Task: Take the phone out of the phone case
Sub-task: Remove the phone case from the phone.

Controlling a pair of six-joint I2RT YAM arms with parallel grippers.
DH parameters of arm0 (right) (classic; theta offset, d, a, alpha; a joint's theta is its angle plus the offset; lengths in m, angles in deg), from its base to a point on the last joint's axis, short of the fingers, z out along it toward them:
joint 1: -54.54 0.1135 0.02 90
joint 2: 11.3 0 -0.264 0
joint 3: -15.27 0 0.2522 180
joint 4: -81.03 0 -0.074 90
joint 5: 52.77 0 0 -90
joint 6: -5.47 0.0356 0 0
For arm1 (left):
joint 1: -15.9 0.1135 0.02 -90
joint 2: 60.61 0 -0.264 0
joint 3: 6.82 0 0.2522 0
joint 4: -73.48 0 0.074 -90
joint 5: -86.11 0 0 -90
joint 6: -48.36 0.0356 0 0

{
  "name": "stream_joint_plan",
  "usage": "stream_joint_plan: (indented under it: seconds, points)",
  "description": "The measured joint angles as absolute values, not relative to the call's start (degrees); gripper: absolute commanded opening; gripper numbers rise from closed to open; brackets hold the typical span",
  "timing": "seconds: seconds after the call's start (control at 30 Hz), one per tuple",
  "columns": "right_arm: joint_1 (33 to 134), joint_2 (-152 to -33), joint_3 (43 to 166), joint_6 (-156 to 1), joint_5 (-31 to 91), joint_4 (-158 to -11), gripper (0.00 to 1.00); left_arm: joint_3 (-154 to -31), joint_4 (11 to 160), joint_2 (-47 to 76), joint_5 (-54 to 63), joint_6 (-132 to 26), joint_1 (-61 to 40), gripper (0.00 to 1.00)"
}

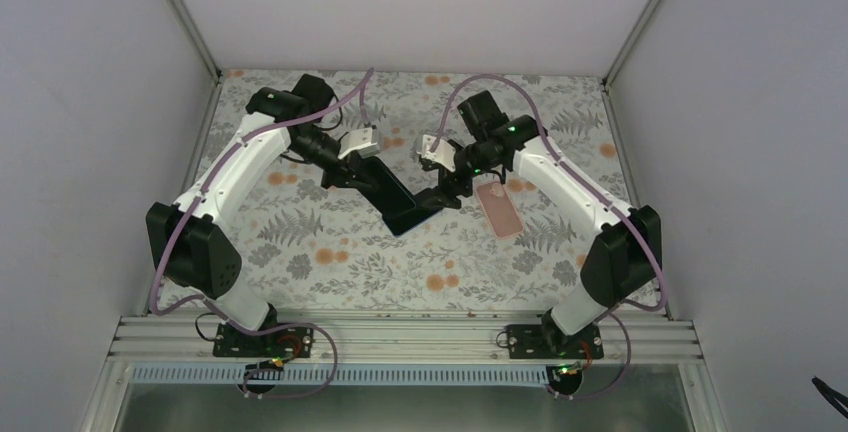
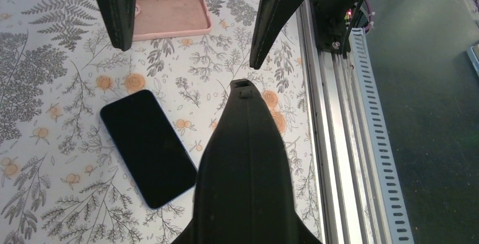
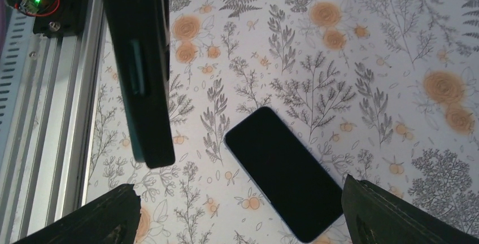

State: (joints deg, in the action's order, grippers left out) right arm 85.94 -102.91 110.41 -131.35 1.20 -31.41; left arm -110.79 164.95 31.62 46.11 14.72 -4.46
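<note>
Pale walls (image 1: 90,102) close in a floral bench (image 1: 330,272). From above, the pink phone case (image 1: 498,210) lies flat and empty. Just to the left-arm side of it, the left end effector (image 1: 374,182) and right end effector (image 1: 437,199) nearly meet. Whatever lies beneath them is lost among the black parts.

In the left wrist view, the left fingers are pressed together into one tapering point and hold a dark slab. The phone (image 2: 148,148) lies screen-up on the bench, near the case but clearly apart from it. The right fingers hang spread in front of the case. The metal rail (image 2: 333,142) runs along the bench edge, further from the case than the phone is.

In the right wrist view, the right fingers stand wide apart at the lower corners, with the phone between and ahead of them.

The separation looks finished, so the danger now is disturbance. A low retreat by either arm could clip the phone and skate it toward the rail. The pointed left tip could also scrape the glass. The arms are crowded beside the case, so a careless swing might knock them together.
</note>
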Motion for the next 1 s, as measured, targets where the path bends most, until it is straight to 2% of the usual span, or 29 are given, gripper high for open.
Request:
stream_joint_plan:
  seconds: [1.0]
  points:
    - [86.6, -105.56, 113.08, -130.96, -1.18, -31.17, 0.88, -110.79, 164.98, 31.62, 46.18, 14.72, -4.46, 0.02]
